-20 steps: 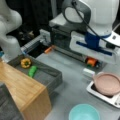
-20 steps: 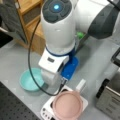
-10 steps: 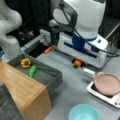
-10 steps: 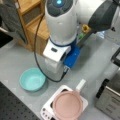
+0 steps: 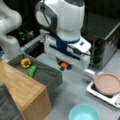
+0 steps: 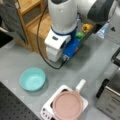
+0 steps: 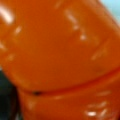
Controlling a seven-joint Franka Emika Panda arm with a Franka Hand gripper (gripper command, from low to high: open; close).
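i run this arm from far away. the gripper hangs low under the big white arm, just past the near corner of the grey bin. it is closed on an orange thing. the wrist view is filled with that orange thing, shiny and very close, so i think the hold is tight, but i cannot see the fingers at all.

i use the grey bin as my landmark. inside it lie a yellow pepper and a green veggie, close to each other. the wooden shelf presses on the bin's near side. away from the bin, across bare table, sit the pink pan on its white base, and the blue bowl nearer the camera. a metal box stands behind the pan.

what could go wrong: i think the orange thing could slip and roll if the hold is only on its edge. the arm's wide white block could bump the bin wall if it drops lower there. the pan's handle sticks out toward the arm, and a swing that way could catch it.

the open room is the grey table between the bin, the bowl and the pan.
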